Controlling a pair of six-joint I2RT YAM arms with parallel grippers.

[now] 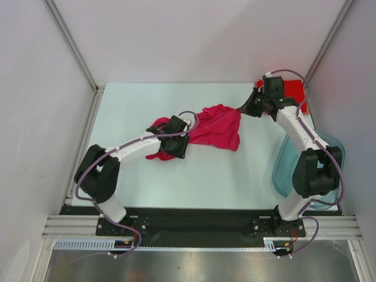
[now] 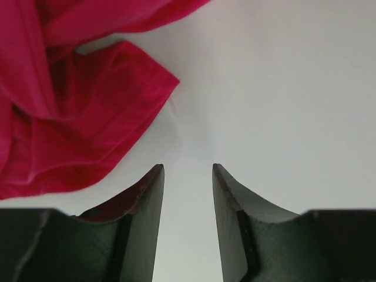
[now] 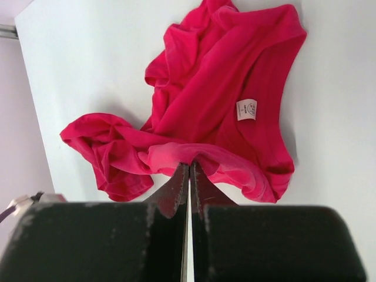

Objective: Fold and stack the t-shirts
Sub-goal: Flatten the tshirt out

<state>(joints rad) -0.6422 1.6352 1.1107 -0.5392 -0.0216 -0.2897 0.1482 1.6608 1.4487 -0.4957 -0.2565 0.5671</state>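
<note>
The magenta-pink t-shirt (image 1: 217,126) lies crumpled in the middle of the white table (image 1: 135,100). My right gripper (image 1: 244,109) is shut on its right-hand edge and pulls that edge to a point. In the right wrist view the closed gripper (image 3: 189,165) pinches a fold of the shirt (image 3: 223,88), whose white label (image 3: 247,109) shows. My left gripper (image 1: 178,144) hovers over the shirt's left part. In the left wrist view it (image 2: 188,170) is open and empty over bare table, with the shirt (image 2: 76,117) at upper left. The brighter red t-shirt (image 1: 292,89) lies at the back right, partly hidden by my right arm.
A translucent blue-grey plastic tub (image 1: 286,170) sits at the table's right edge beside my right arm's base. White walls with metal posts close the table in at the left, back and right.
</note>
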